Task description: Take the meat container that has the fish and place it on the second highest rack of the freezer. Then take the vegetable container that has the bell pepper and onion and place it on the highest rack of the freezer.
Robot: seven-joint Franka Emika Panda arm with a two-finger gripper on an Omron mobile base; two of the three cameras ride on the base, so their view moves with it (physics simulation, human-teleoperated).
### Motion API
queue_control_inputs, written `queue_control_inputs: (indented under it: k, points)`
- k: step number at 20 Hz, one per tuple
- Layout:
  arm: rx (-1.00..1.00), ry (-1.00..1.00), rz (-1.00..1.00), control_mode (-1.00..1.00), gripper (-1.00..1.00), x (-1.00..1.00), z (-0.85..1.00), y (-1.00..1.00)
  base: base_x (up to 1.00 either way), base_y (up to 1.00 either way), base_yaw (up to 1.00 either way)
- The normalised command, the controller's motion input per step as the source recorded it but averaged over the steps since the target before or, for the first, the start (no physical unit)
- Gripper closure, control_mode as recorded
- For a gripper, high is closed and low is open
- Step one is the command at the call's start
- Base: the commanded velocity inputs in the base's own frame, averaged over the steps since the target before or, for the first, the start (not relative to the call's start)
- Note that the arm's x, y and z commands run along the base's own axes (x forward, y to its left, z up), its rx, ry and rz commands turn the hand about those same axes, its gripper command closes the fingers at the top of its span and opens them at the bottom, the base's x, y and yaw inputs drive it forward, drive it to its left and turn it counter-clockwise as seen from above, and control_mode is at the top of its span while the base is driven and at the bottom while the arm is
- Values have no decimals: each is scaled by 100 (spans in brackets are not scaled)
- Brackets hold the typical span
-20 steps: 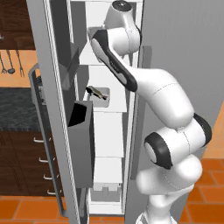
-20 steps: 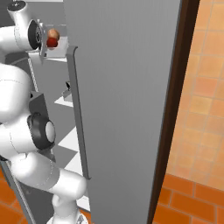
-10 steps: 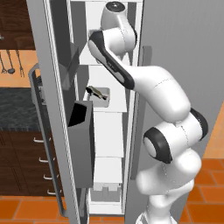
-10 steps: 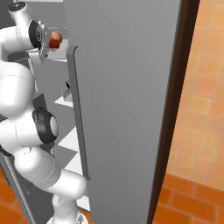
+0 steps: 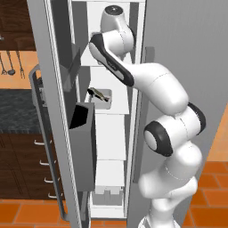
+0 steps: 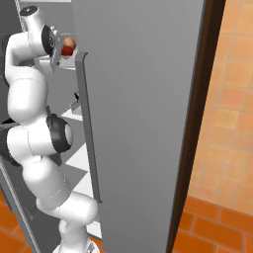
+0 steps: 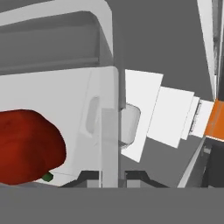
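My gripper (image 7: pixel 110 176) is shut on the side wall of the white vegetable container (image 7: pixel 65 100), high up in the freezer (image 5: pixel 111 133). The red bell pepper (image 7: pixel 26 151) lies inside the container right by my fingers. In the right base view the bell pepper (image 6: pixel 65 51) and the tan onion (image 6: pixel 70 42) sit together in the held container at my hand. On a white shelf lower down stands the meat container (image 5: pixel 103 96) with the dark fish (image 5: pixel 97 92) in it. The top shelves are mostly hidden behind my arm.
The open freezer door (image 5: pixel 53 111) stands at the left with a dark bin (image 5: pixel 82 147) on its inside. The closed grey fridge door (image 6: pixel 138 123) is close on the right of the arm. White shelves (image 7: pixel 153 111) step down below the container. The floor is orange tile (image 6: pixel 222 123).
My hand and the held container have moved a little right and down in the right base view. The elbow has swung inward. The fish container has stayed put.
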Motion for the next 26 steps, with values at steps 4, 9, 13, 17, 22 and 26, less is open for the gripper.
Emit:
queue_control_inputs:
  k: [4,9,13,17,22,26]
  points:
    - [0,3,-1,-100,100,51,0,0,0,0,0]
    - [0,4,-1,-100,100,57,0,0,0,0,0]
    - [-3,8,-5,-100,-100,82,0,0,0,0,0]
    - [-3,3,-13,-100,-100,56,-4,0,0,0,0]
    - [-3,-1,-6,-100,-100,11,5,1,0,0,0]
    - [0,-10,12,-100,-100,-92,19,1,0,0,0]
